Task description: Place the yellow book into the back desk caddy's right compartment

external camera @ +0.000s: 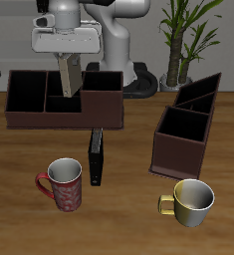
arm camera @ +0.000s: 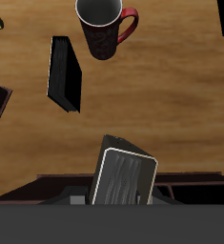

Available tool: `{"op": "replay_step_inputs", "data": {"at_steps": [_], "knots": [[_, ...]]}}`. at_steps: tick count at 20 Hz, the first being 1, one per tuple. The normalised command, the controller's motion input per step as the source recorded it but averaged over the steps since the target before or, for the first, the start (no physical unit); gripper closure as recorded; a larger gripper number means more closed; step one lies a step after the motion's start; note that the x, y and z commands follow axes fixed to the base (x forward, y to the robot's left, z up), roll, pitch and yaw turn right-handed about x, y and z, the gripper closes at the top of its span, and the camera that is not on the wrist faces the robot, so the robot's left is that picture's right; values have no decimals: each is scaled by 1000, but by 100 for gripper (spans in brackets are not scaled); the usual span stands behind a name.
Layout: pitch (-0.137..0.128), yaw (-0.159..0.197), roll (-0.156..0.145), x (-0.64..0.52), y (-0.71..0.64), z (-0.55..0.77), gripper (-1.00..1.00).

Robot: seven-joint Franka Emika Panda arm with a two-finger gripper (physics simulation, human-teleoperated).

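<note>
The yellow book (external camera: 70, 78) hangs upright from my gripper (external camera: 67, 56), which is shut on its upper end. It is over the back desk caddy (external camera: 49, 118), with its lower end above the middle section, just beside the taller, redder wall of the right compartment (external camera: 102, 96). In the wrist view the book (arm camera: 123, 176) shows its greyish page edges and fills the space between my gripper (arm camera: 121, 196) fingers. The caddy's dark wall (arm camera: 47, 186) lies under the book.
A slim black book (external camera: 96, 157) (arm camera: 66, 74) lies in front of the caddy. A red mug (external camera: 63, 184) (arm camera: 104, 24) and a yellow mug (external camera: 191, 202) stand near the table's front edge. A second dark-brown caddy with slanted dividers (external camera: 188, 125) stands to the side.
</note>
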Motion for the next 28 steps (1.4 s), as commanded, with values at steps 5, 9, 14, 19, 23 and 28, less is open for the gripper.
{"op": "replay_step_inputs", "data": {"at_steps": [5,9,14,19,23,28], "knots": [[-39,20,2,-458,159,413,100],[-28,27,26,-550,239,338,100],[-16,38,9,-499,325,177,100],[-30,50,13,-405,298,129,100],[-8,23,24,-265,172,50,100],[9,31,36,-37,277,-77,100]]}}
